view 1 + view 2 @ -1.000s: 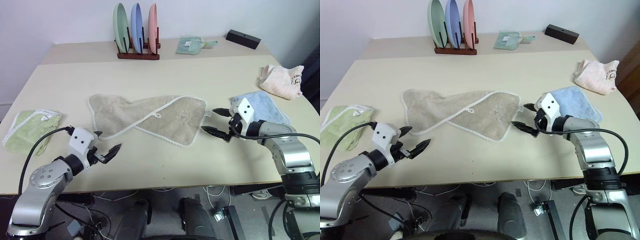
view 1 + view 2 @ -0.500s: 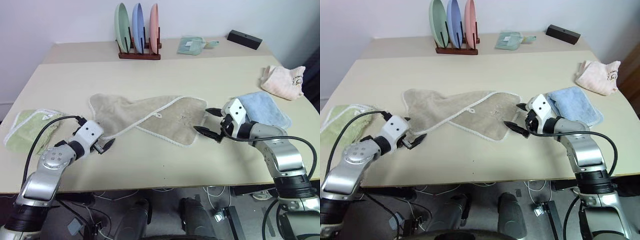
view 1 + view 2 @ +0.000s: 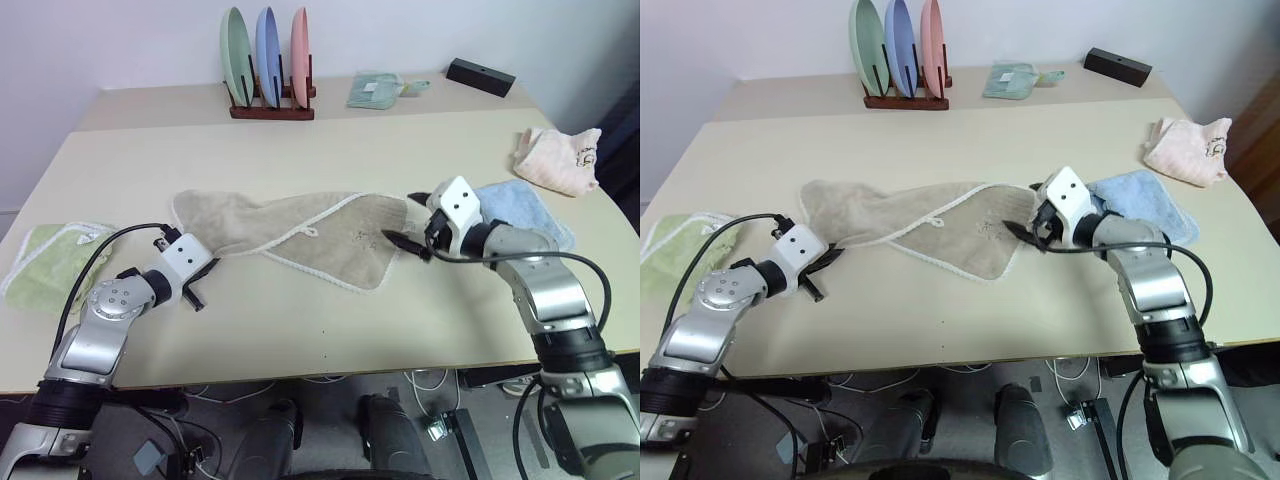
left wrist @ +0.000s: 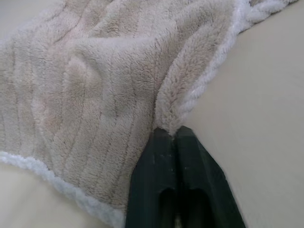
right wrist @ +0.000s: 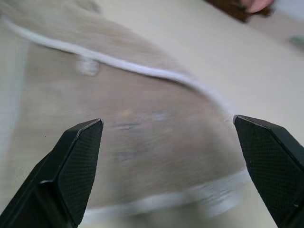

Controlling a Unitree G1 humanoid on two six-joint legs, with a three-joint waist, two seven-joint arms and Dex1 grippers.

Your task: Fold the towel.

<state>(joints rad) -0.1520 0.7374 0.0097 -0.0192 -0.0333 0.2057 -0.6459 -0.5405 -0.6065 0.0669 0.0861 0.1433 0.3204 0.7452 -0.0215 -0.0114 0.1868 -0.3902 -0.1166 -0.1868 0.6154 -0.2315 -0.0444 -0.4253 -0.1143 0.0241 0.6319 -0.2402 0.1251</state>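
On table (image 3: 300,140), left gripper (image 3: 200,283) has now pinched towel (image 3: 300,232); right gripper (image 3: 407,221) stays spread.

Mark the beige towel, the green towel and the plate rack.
beige towel (image 3: 300,228), left eye view, middle of the cloth.
green towel (image 3: 40,268), left eye view, centre of the folded cloth.
plate rack (image 3: 271,111), left eye view, wooden base under the plates.

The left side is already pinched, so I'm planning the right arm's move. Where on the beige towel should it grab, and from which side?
Judging by its pose, the right pincer should take the towel at its right-hand white-stitched corner, coming in low from the right. That edge lies flat and free, facing its open jaws, while the left pincer pinches the opposite edge.
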